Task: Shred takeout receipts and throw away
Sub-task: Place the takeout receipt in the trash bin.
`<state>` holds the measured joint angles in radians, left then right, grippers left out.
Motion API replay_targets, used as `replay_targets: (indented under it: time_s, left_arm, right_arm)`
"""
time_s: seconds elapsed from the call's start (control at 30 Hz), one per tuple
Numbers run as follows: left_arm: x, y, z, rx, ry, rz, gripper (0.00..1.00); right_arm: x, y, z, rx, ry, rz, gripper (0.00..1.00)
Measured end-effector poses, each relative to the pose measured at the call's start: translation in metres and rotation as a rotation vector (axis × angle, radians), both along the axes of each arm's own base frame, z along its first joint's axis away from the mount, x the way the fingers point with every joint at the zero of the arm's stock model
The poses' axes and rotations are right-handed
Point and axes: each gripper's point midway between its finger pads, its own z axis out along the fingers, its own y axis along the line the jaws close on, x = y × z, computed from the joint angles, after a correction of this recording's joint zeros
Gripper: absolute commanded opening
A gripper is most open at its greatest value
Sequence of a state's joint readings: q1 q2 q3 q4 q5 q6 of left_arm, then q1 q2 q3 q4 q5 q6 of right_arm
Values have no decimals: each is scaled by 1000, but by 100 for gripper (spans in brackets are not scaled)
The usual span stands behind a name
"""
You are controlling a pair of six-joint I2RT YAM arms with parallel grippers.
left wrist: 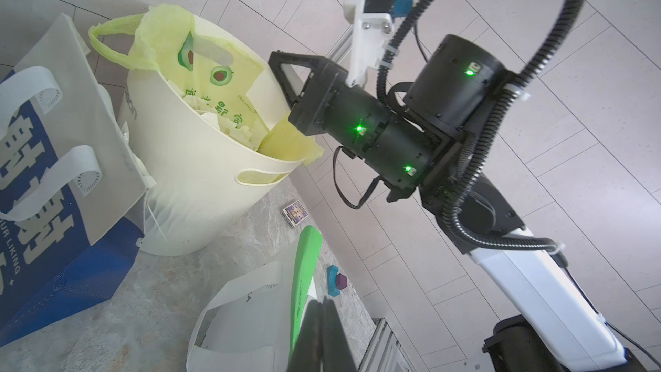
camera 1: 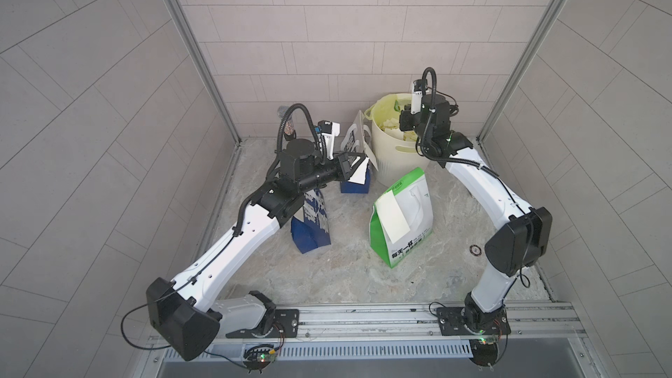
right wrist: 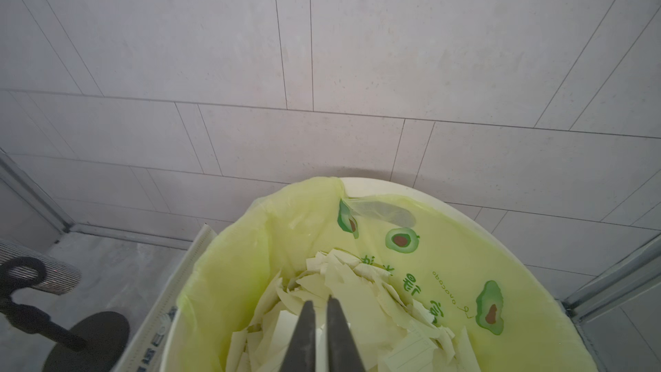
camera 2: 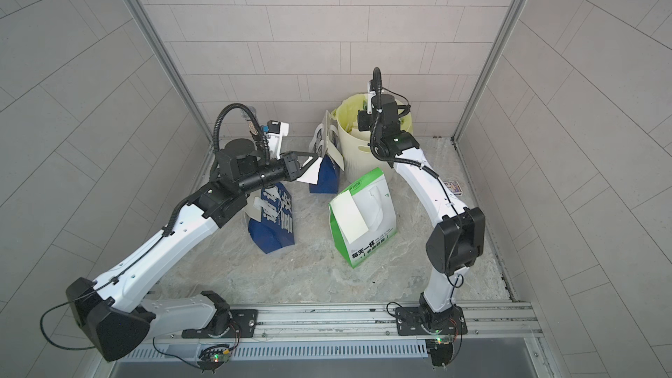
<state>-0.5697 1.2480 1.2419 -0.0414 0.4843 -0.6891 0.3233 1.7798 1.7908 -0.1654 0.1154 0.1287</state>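
The left gripper (camera 1: 360,159) is reaching across the middle of both top views. Its jaws are closed on a torn white receipt piece (camera 1: 359,174), whose ragged edge is hanging just in front of the farther blue bag (camera 1: 354,187). The right gripper (right wrist: 320,304) is hanging over the mouth of the cream wastebasket (camera 1: 392,165) in the upper middle. Its jaws are standing only a narrow slit apart; pale paper is showing through the slit, and no grip on it can be made out. Shredded receipt scraps (right wrist: 357,295) are lying piled inside the yellow-green avocado-print liner (right wrist: 243,263). One whole takeout receipt (camera 1: 391,218) is lying flat against the face of the green-and-white bag (camera 1: 411,245), which is standing just below the basket. Bare tabletop (camera 1: 345,270) is lying open between that bag and the nearer blue bag (camera 1: 309,229), and across the lower centre toward the rail (camera 1: 363,316).

The left arm is covering the nearer blue bag's top, and the right wrist is hiding part of the basket's rim. In the left wrist view the left gripper's fingers (left wrist: 336,341) are blurred and cut off at the bottom edge. A cylindrical object (camera 1: 287,123) behind the left arm's cable is too hidden to name. A small printed box (camera 2: 452,187) is sitting by the right wall.

The surface is showing a grey marbled stone pattern. Pale grey tiled panels are closing in three sides.
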Motion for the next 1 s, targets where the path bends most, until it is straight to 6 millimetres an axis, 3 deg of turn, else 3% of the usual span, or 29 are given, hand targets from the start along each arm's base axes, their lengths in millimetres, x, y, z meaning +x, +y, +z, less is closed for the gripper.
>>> replay_targets:
  time_s: [0.13,0.2,0.37,0.57,0.63,0.73,0.87,1.0]
  left_arm:
    - [0,0,-3,2,7,1,0]
    - [0,0,-3,2,6,2,0]
    - [2,0,-3,-1,10,4,0]
    - [6,-5,-10,-1,35,-2,0]
    - [8,-7,-12,-1,38,-6,0]
    - [10,-10,-11,-20,45,-11,0]
    - [12,-16,-5,-63,42,-35,0]
    - [13,-24,1,-114,45,-76,0]
  right_arm:
    - [10,-5,-30,-48,78,-19,49]
    - [9,-8,-35,-63,106,-13,58]
    - [-7,-13,-16,-35,104,24,66]
    - [-82,-8,32,90,42,157,62]
    - [-111,-1,54,150,19,237,60]
    - [-154,17,71,248,20,392,59]
    - [-219,58,58,429,125,631,62]
    - [-259,99,25,570,294,780,65]
